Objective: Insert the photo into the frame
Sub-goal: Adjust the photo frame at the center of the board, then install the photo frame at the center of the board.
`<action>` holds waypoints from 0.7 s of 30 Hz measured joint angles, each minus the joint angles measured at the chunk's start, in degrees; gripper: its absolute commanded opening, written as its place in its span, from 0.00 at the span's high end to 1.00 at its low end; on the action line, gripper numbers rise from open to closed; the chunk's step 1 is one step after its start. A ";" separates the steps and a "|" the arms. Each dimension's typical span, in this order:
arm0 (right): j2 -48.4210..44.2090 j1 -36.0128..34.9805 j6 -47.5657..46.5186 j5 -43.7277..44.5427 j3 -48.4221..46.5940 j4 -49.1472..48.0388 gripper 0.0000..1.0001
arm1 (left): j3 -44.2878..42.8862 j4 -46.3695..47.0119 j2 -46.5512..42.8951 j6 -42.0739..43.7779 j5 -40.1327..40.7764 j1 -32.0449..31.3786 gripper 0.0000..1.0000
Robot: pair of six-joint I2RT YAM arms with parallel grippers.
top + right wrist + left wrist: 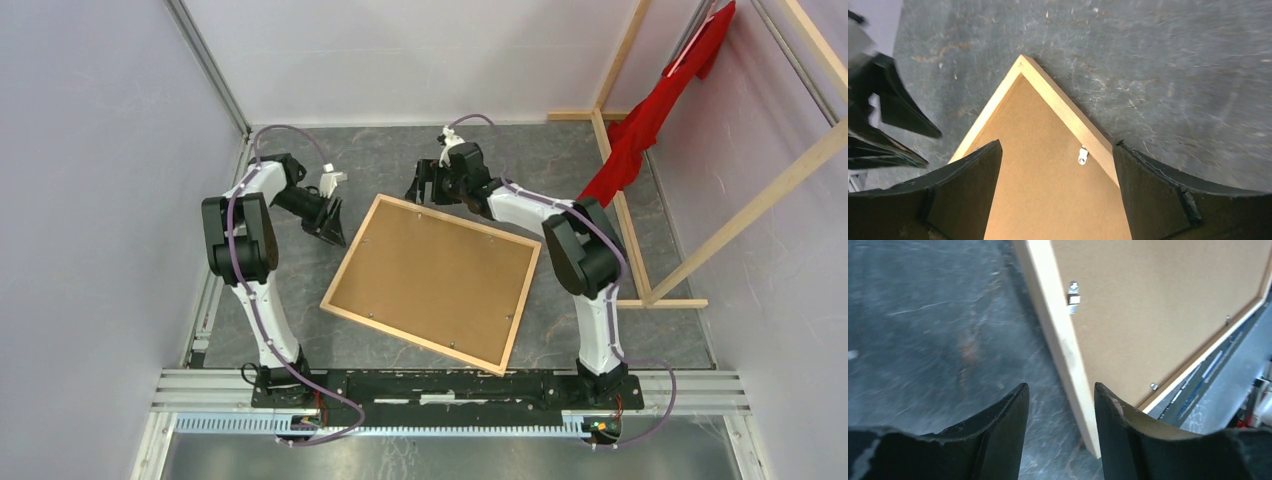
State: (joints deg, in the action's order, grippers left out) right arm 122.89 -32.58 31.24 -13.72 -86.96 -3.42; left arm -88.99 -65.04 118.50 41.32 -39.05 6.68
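Note:
The frame (349, 252) lies back-up and askew in the middle of the table, its thin light wood rim around a plain brown backing board (430, 280). The photo is not in view. My left gripper (335, 230) is open and empty, low beside the frame's left rim (1055, 325), with a metal tab (1073, 297) just ahead of it. My right gripper (425, 188) is open and empty, above the frame's far corner (1068, 112), its jaws on either side of the backing board (1043, 190) and a small tab (1082, 155). The left gripper's fingers (893, 107) show at the left of the right wrist view.
A red cloth (650, 120) hangs on a rack of long wooden beams (740, 210) at the right. The rack's base beams lie on the table right of the frame. A metal rail (450, 385) carrying the arm bases runs along the near edge. Walls close in on the left and at the back.

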 measured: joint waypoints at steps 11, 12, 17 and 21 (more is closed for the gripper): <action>-9.79 -6.80 5.16 5.25 9.86 -7.52 0.36 | 2.54 0.42 1.79 0.04 -3.58 -1.14 0.70; -9.25 -8.35 5.66 4.96 9.86 -7.89 0.37 | 2.91 0.94 1.92 0.02 -3.56 -1.14 0.71; -5.81 -13.84 7.58 3.37 9.84 -9.62 0.39 | 4.98 2.99 2.01 0.00 -3.04 -1.14 0.72; -2.89 -14.80 9.16 2.69 9.60 -9.86 0.39 | 5.68 3.61 2.01 -0.04 -3.45 -1.14 0.74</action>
State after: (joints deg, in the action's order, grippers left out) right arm 120.01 -47.37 40.40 -11.03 -77.36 -13.28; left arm -83.31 -61.43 120.51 41.28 -42.50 5.54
